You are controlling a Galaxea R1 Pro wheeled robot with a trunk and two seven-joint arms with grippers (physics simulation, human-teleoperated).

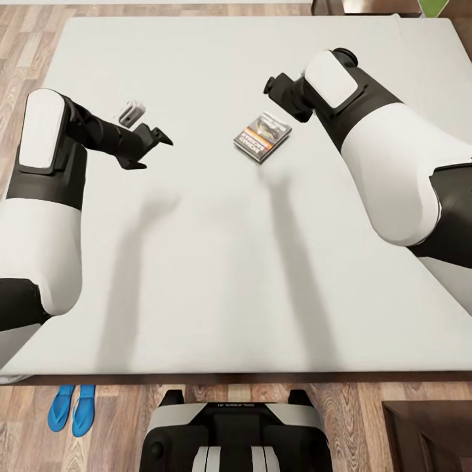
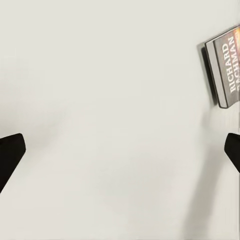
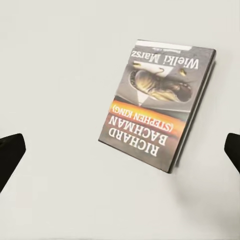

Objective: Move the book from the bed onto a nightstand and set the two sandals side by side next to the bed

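Note:
The book (image 1: pixel 262 136) lies flat on the white mattress of the bed (image 1: pixel 223 275), right of its middle, cover up. My right gripper (image 1: pixel 280 92) hovers just beyond the book and is open; in the right wrist view the book (image 3: pixel 160 105) lies between and ahead of its spread fingertips (image 3: pixel 10 155). My left gripper (image 1: pixel 155 152) hangs open over bare mattress to the book's left, and the book's edge (image 2: pixel 225 65) shows in its wrist view. Two blue sandals (image 1: pixel 72 410) lie side by side on the floor at the bed's near edge, left of my base.
A dark brown nightstand (image 1: pixel 429 436) stands at the lower right corner, beside my base (image 1: pixel 236 436). Wooden floor (image 1: pixel 26 52) runs along the bed's left side. Dark furniture (image 1: pixel 367 6) and something green (image 1: pixel 434 6) sit past the far edge.

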